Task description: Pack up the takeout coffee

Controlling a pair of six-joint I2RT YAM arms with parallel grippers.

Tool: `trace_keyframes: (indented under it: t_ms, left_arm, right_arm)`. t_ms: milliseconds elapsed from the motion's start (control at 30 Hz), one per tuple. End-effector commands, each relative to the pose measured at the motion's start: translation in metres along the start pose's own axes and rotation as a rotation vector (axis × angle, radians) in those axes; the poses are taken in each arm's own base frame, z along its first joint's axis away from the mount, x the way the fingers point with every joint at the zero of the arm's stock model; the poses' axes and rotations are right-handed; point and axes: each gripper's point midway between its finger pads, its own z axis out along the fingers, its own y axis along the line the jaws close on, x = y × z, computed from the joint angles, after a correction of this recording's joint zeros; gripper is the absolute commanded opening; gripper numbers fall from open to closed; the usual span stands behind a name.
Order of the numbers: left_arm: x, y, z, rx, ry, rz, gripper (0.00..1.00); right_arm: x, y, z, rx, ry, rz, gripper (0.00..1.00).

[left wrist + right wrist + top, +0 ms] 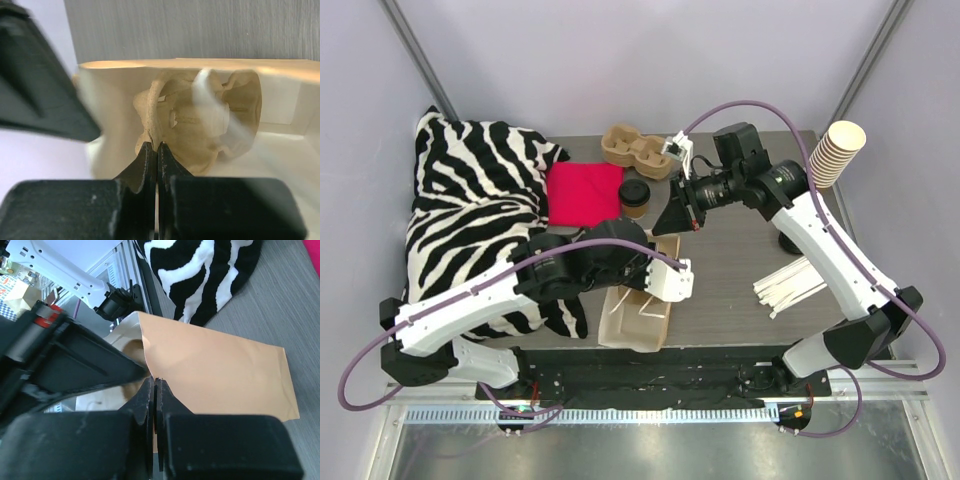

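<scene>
Coffee (634, 197) sits on the surface (740, 270), at 12 o'clock from the bag (632, 325). Left pincer (155, 147) pinches the brown cup carrier inside the bag, and right pincer (155, 382) pinches the bag's rim tight. Pulling hard could rip it.

The takeout coffee (634, 197) stands centre frame, just right of the cloth (584, 192). The paper bag (636, 322) lies below it.

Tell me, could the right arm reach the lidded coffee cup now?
Probably, but not at once: the takeout coffee stands unobstructed close beside the right tool, yet that tool is shut, seemingly pinching the rim of the paper bag, so it must let go first.
</scene>
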Motion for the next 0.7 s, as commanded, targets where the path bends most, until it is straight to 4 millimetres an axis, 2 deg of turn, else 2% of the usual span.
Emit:
trace_keyframes:
  t_ms: [0,167,333,500,667]
  left_arm:
    - [-0.002,0.001,0.007,-0.042,-0.037,-0.033,0.00]
    - [-0.003,0.004,0.017,-0.096,-0.060,-0.045,0.00]
    - [0.002,-0.008,0.025,-0.071,-0.066,-0.064,0.00]
    - [0.013,-0.018,0.033,-0.027,-0.042,-0.096,0.00]
    - [0.023,-0.020,0.041,-0.002,-0.024,-0.145,0.00]
  right_arm:
    - [-0.018,0.024,-0.011,-0.037,-0.074,-0.095,0.01]
    - [-0.015,0.027,-0.012,-0.049,-0.074,-0.100,0.01]
    - [-0.010,0.030,-0.013,-0.065,-0.077,-0.127,0.01]
    - [-0.004,0.026,-0.010,-0.075,-0.067,-0.133,0.01]
    - [0.002,0.020,-0.005,-0.075,-0.050,-0.131,0.01]
